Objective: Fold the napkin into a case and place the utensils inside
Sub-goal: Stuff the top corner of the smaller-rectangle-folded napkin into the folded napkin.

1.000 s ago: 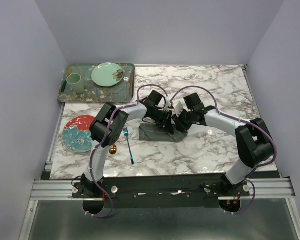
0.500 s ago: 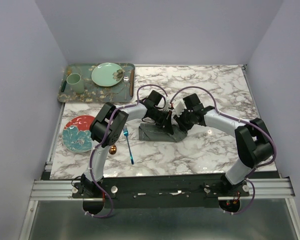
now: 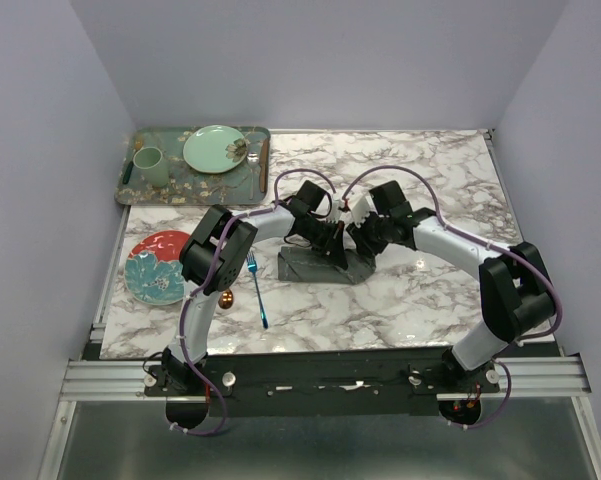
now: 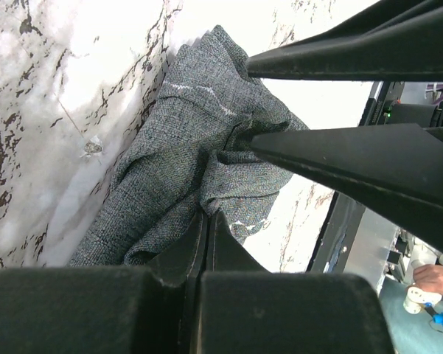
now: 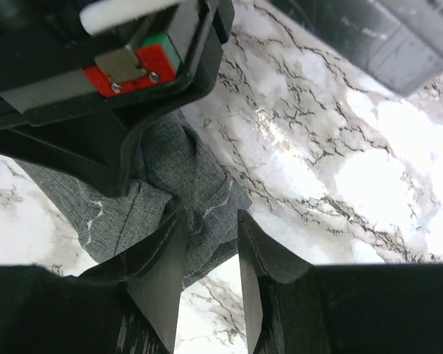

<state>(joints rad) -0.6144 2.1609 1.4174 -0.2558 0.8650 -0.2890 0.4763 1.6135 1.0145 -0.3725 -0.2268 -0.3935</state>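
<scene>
From above, both arms meet over the napkin (image 3: 310, 268), a flat, folded grey strip gathered only at its right end, at the middle of the counter (image 3: 420, 300). The left pincer (image 3: 335, 246) and right pincer (image 3: 358, 240) sit tip to tip above its far right end; their jaws are too small to read from here. Only this view shows the fork (image 3: 257, 290) lying near the left arm, well apart from the napkin. The spoon (image 3: 227, 298) lies just beside the fork, half hidden under that arm.

At the left wrist, the left pincer (image 4: 208, 230) is closed tight, its 2 fingers pressed together with napkin (image 4: 169, 162) cloth at their tips. The right pincer (image 4: 248, 103) comes in from the right as 2 black wedges, tips apart, the lower one touching a fold.

At the right wrist, the right pincer (image 5: 210, 251) stands open, astride the napkin's (image 5: 166, 166) edge. Bare counter (image 5: 339, 147) shows between the fingers lower down, and the left pincer's housing fills the upper left.
</scene>
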